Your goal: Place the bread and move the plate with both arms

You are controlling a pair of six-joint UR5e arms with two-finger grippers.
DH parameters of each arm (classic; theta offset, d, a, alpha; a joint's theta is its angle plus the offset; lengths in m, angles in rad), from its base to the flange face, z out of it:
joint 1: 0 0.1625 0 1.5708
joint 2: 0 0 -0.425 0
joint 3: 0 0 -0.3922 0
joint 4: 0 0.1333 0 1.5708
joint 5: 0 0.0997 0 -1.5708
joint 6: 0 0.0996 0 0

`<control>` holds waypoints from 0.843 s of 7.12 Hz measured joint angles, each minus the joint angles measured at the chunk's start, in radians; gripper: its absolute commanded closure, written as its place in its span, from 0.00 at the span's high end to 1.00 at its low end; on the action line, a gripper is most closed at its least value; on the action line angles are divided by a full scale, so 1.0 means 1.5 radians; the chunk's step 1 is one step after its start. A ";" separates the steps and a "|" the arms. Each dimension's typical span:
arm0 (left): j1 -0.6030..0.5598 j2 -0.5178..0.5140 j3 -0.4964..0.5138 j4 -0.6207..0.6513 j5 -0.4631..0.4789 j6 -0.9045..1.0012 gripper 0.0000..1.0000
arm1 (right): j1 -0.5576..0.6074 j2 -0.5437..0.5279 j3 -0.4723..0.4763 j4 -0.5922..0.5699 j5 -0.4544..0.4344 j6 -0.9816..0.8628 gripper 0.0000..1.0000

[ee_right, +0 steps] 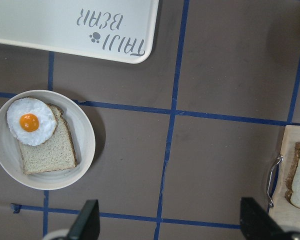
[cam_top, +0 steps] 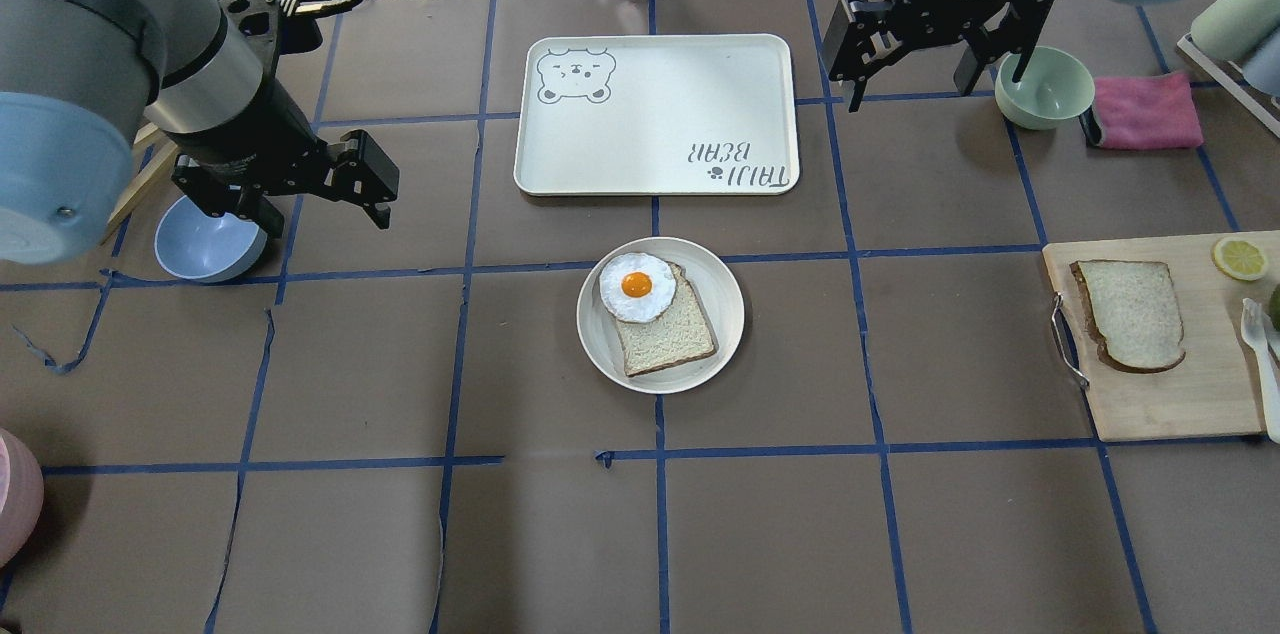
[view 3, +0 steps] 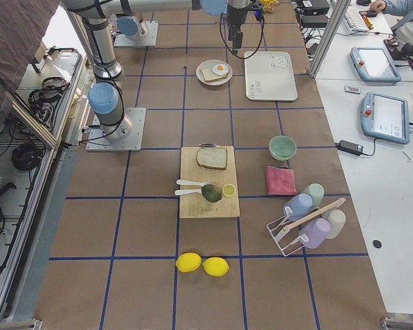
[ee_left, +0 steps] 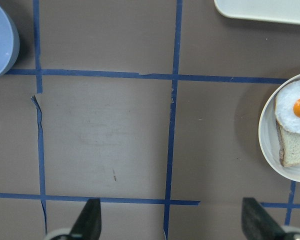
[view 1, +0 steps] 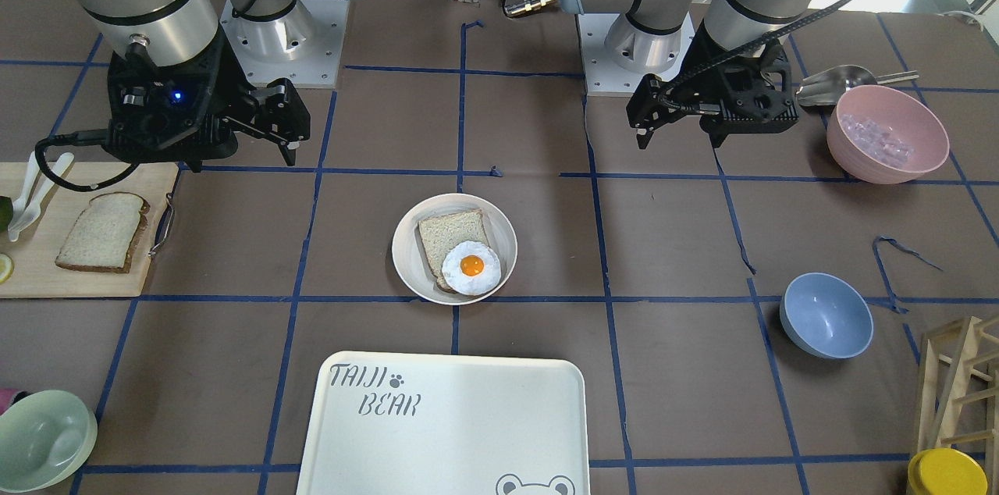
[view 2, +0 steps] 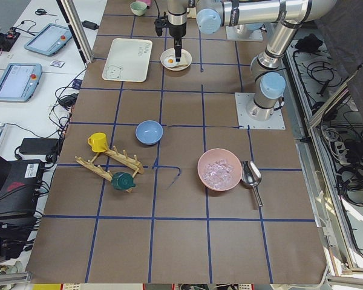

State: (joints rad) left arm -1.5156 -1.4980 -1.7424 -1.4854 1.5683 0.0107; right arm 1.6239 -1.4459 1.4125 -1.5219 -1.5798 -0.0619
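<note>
Where the big tray (cam_top: 655,114) lies, you can read "TAIJI BEAR" next to a little paw, with a bear face (cam_top: 575,76) in the far corner. The left gripper (ee_left: 171,220) and the right gripper (ee_right: 170,220) hang in the air, fingers wide apart, holding nothing. The bread (cam_top: 1132,314) lies on a wooden board (cam_top: 1170,404) on the robot's right. The plate (cam_top: 728,309) sits near the tray, with a smaller slice (cam_top: 670,334) and a fried egg (cam_top: 637,287) on it.

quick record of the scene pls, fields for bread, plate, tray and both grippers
bread: lying flat on the wooden cutting board, untouched
plate: holds a second slice with a fried egg partly over it
tray: past the plate on the operators' side
left gripper: open, holding nothing, above the table
right gripper: open, holding nothing, above the table
</note>
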 measured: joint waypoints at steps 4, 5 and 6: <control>0.000 0.001 0.008 -0.012 0.005 0.000 1.00 | 0.000 0.001 0.002 -0.002 0.002 0.009 1.00; 0.000 0.001 0.008 -0.014 0.006 0.000 1.00 | 0.000 0.001 0.006 -0.004 0.001 0.011 1.00; 0.000 0.001 0.007 -0.014 0.007 0.000 1.00 | 0.000 0.001 0.010 -0.007 -0.003 0.012 1.00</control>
State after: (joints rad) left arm -1.5156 -1.4972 -1.7316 -1.5063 1.5786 0.0111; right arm 1.6240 -1.4446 1.4274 -1.5317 -1.5850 -0.0439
